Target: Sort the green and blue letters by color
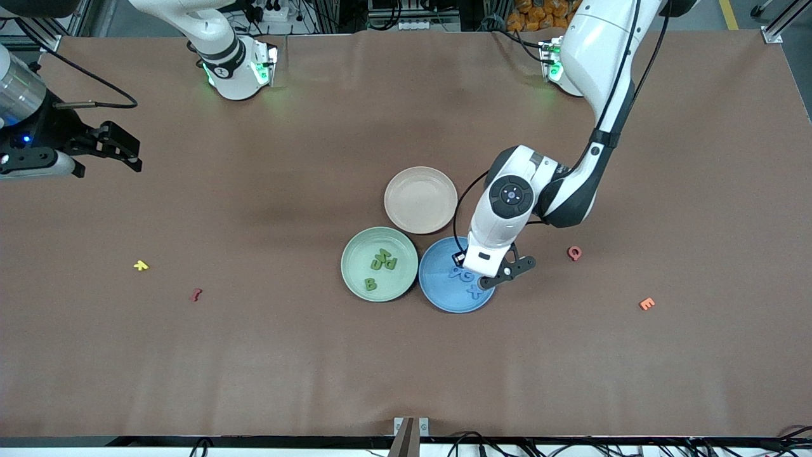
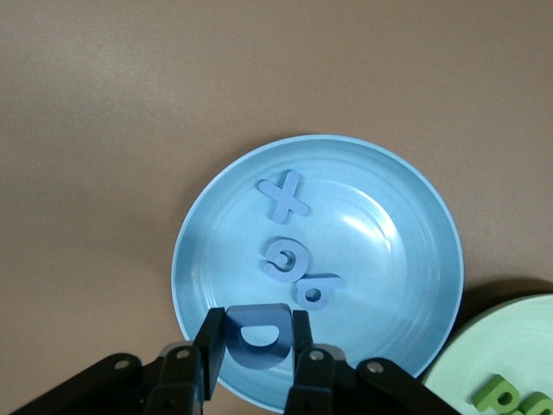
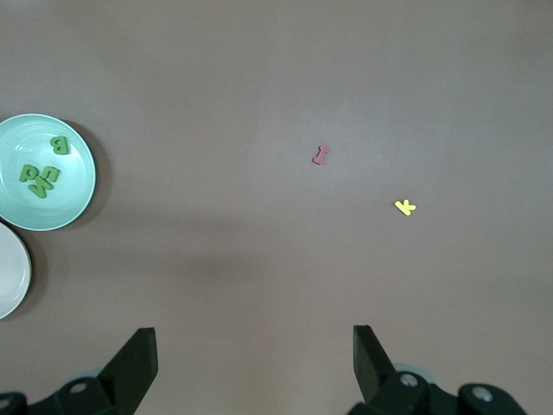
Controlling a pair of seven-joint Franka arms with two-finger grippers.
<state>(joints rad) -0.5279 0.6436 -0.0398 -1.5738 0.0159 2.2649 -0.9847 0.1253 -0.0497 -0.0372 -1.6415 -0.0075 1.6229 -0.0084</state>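
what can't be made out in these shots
- Front view: the blue D is hidden under the left tool over the blue plate.
- Green plate: the piled green letters overlap; only the B reads clearly.
- Right wrist view: the right tool finger bases are cut off by the edge.

The left pincer (image 1: pixel 501 274) hangs over the blue plate (image 1: pixel 438 285), blue letters (image 1: pixel 466 282) just beside its tips. The green plate (image 1: pixel 355 263) with green letters (image 1: pixel 380 266) lies beside the blue one.

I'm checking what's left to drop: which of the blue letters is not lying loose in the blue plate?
The D. The left gripper holds it over the blue plate; the X, G and 9-shape lie inside.
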